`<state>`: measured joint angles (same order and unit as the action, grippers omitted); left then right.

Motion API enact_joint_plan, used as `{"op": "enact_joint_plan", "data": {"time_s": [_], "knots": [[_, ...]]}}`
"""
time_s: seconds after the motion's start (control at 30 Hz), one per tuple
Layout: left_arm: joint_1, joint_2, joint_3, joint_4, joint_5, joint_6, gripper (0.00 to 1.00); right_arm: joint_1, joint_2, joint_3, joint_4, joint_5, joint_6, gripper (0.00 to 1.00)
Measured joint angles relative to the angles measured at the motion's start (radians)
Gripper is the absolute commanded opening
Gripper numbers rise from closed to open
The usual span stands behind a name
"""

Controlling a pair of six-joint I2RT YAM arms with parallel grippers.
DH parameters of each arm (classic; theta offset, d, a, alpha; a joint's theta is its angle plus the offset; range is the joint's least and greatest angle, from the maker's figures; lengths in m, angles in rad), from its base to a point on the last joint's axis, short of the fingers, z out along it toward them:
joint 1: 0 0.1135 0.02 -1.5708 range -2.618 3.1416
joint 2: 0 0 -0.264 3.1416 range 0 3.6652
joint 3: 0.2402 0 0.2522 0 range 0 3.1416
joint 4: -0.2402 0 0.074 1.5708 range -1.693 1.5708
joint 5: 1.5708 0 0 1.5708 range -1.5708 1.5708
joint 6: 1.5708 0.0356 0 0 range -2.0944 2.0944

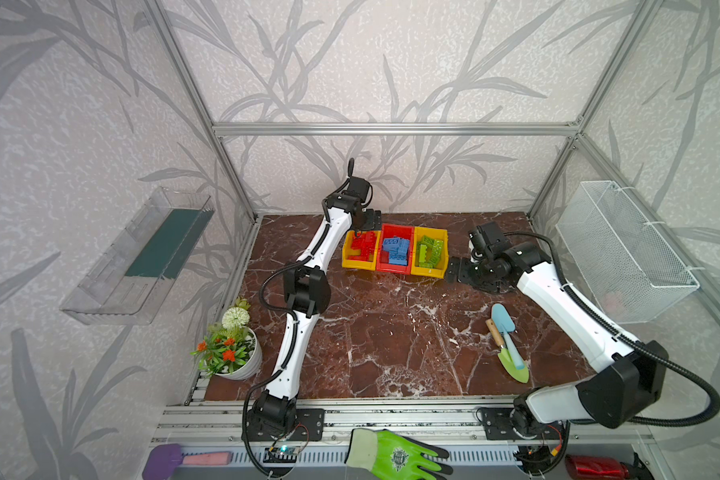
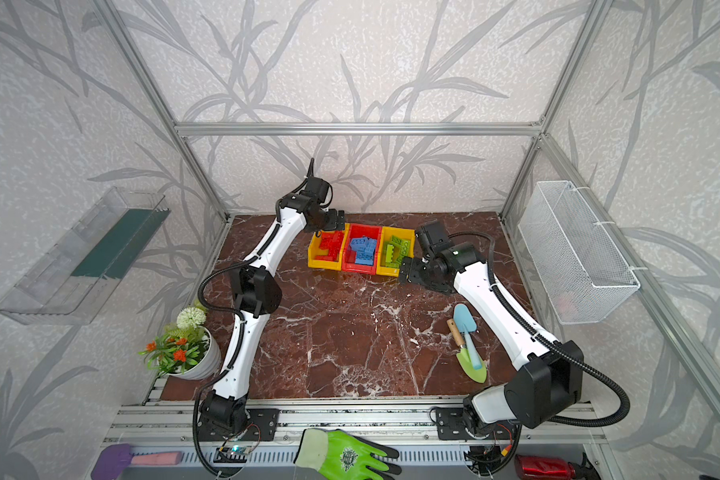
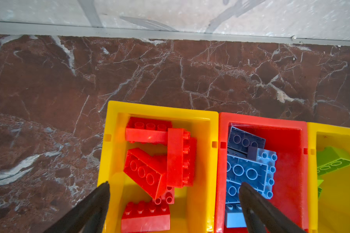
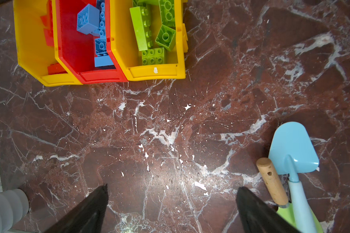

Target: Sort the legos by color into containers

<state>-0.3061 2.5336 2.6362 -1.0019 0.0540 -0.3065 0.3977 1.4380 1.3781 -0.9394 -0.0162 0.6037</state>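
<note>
Three joined containers stand at the back of the table: a yellow bin [image 1: 357, 264] with red legos [image 1: 362, 245], a red bin [image 1: 393, 270] with blue legos [image 1: 396, 249], and a yellow bin [image 1: 429, 272] with green legos [image 1: 431, 251]. My left gripper [image 1: 368, 220] hangs open above the back of the red-lego bin [image 3: 160, 109], nothing between its fingers, the red legos [image 3: 148, 171] lying loose below it. My right gripper [image 1: 454, 270] is open and empty beside the green-lego bin, over bare table [image 4: 171, 187]. No legos show on the table.
A blue trowel [image 1: 504, 324] and a green trowel [image 1: 516, 365] lie crossed at the right, near the right arm. A flower pot [image 1: 238, 353] stands front left. A wire basket [image 1: 624, 249] hangs on the right wall, a clear tray [image 1: 142, 257] on the left.
</note>
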Motion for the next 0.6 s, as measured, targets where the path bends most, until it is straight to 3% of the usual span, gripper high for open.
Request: {"op": "enact_joint_plan", "data": {"time_s": [0.13, 0.23, 0.4, 0.6], "knots": [[0.013, -0.017, -0.007, -0.011, -0.035, -0.003, 0.99, -0.014, 0.002, 0.001, 0.015, -0.008, -0.017, 0.99], [0.026, -0.111, -0.127, 0.001, -0.084, 0.0, 0.99, -0.022, 0.001, -0.002, 0.041, -0.011, -0.038, 0.99], [0.077, -0.465, -0.586, 0.136, -0.151, -0.001, 0.99, -0.03, -0.023, -0.048, 0.09, 0.002, -0.108, 0.99], [0.237, -0.93, -1.145, 0.36, -0.227, -0.019, 0.99, -0.033, -0.077, -0.137, 0.168, 0.066, -0.236, 0.99]]}}
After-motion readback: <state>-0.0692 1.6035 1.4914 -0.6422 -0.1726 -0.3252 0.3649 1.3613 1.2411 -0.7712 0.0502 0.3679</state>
